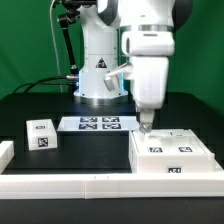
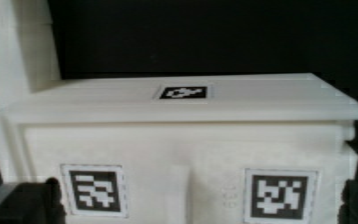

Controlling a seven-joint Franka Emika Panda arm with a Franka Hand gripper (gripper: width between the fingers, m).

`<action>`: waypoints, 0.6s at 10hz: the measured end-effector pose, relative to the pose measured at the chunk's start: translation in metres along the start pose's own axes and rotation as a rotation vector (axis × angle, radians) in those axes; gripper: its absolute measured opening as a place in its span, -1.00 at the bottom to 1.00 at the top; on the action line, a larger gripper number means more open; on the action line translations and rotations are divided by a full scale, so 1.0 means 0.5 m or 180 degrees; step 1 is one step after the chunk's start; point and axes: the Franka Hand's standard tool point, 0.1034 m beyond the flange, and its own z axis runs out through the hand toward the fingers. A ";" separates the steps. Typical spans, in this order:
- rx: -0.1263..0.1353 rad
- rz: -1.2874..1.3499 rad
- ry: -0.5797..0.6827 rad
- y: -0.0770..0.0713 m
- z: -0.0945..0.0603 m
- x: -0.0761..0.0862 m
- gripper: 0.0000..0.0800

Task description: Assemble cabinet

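The cabinet [image 1: 172, 152] is the large white box with tags on top, lying at the exterior view's right front. It fills the wrist view [image 2: 176, 130], showing one tag on one face and two tags on the nearer face. My gripper [image 1: 147, 125] hangs straight down over the cabinet's back left corner, its tips at the top edge. In the wrist view the gripper [image 2: 194, 206] is open, with one dark finger [image 2: 23, 202] at each bottom corner of the frame beside the tagged face. Nothing is held. A small white drawer block [image 1: 42, 134] lies apart at the exterior view's left.
The marker board [image 1: 98, 123] lies flat in front of the robot base. A long low white rail [image 1: 90, 186] runs along the front edge. A short white piece [image 1: 5, 152] sits at the far left. A white strip [image 2: 16, 45] shows behind the cabinet in the wrist view.
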 end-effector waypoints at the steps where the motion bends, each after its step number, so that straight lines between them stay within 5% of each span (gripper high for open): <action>1: -0.0095 0.0234 0.0038 -0.023 -0.016 -0.004 0.99; 4: -0.0248 0.0908 0.0188 -0.102 -0.035 0.005 0.99; 6: -0.0230 0.0935 0.0194 -0.118 -0.030 0.002 0.99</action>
